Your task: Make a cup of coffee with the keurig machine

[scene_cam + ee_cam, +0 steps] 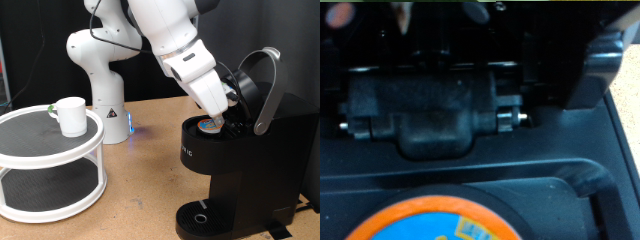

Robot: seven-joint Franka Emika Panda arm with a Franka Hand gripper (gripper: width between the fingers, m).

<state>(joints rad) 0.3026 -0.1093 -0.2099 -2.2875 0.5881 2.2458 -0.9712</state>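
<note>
Pod (209, 126) with an orange-and-blue top sits in the open keurig (240, 160) chamber, its lid raised; the label is too blurred to read. One white cup (70, 115) stands on a round two-tier rack (50, 165) at the exterior view's left. Gripper (222, 112) hovers just above the pod; whether its fingers are apart I cannot tell

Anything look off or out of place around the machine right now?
Nothing stands out. The keurig machine has its lid raised, with a pod sitting in the chamber under the pincer. The cup stands upright on the round white stand.
</note>
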